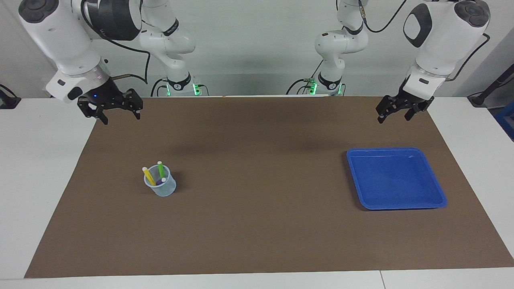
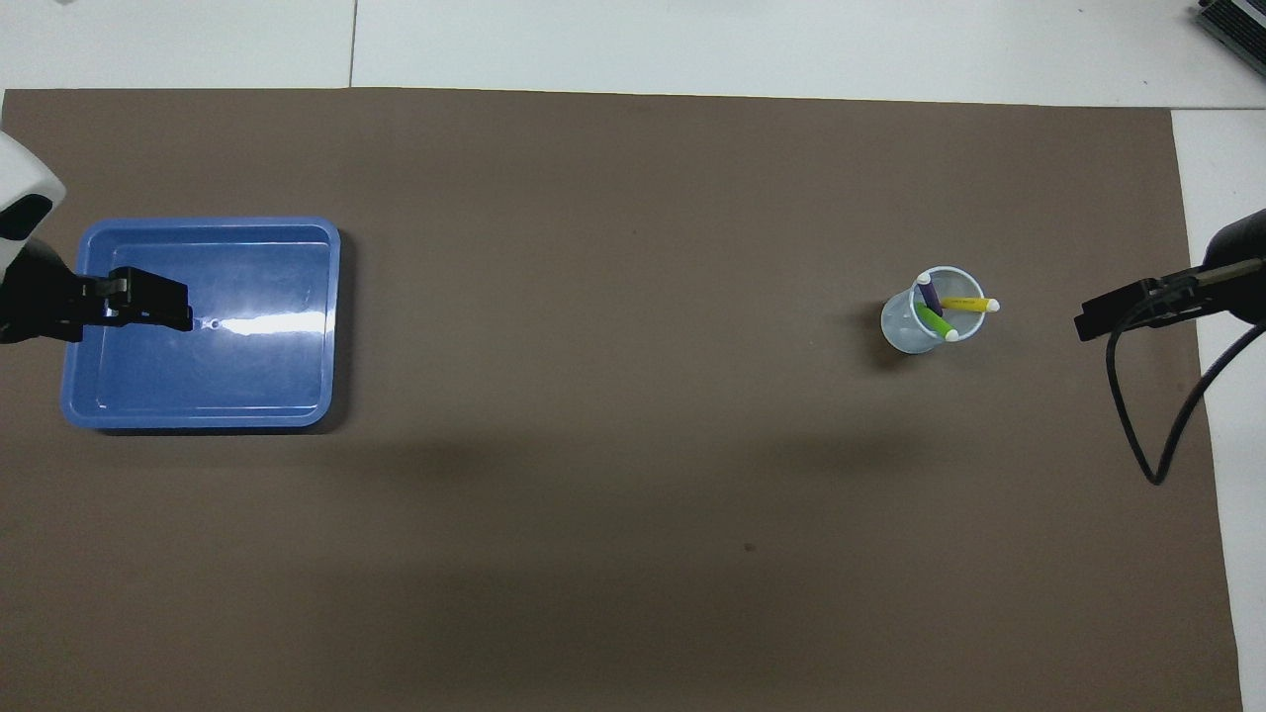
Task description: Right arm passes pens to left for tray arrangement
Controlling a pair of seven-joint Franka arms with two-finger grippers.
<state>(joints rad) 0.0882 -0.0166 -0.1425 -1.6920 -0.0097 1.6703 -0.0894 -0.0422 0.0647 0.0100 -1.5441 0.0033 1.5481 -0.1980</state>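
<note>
Three pens stand in a small clear cup (image 1: 160, 186) (image 2: 910, 326) toward the right arm's end of the table: yellow (image 1: 148, 176) (image 2: 967, 305), green (image 1: 160, 169) (image 2: 934, 323) and purple (image 1: 160, 182) (image 2: 928, 294). The blue tray (image 1: 395, 178) (image 2: 257, 366) lies with nothing in it toward the left arm's end. My right gripper (image 1: 122, 118) (image 2: 1098, 321), showing a blue light, hangs open and holds nothing over the mat's corner at its own end. My left gripper (image 1: 393, 119) (image 2: 148, 302) hangs open, raised over the tray.
A brown mat (image 1: 257, 224) covers most of the white table (image 1: 40, 160). A black cable (image 2: 1137, 435) loops down from the right arm's wrist over the mat's edge.
</note>
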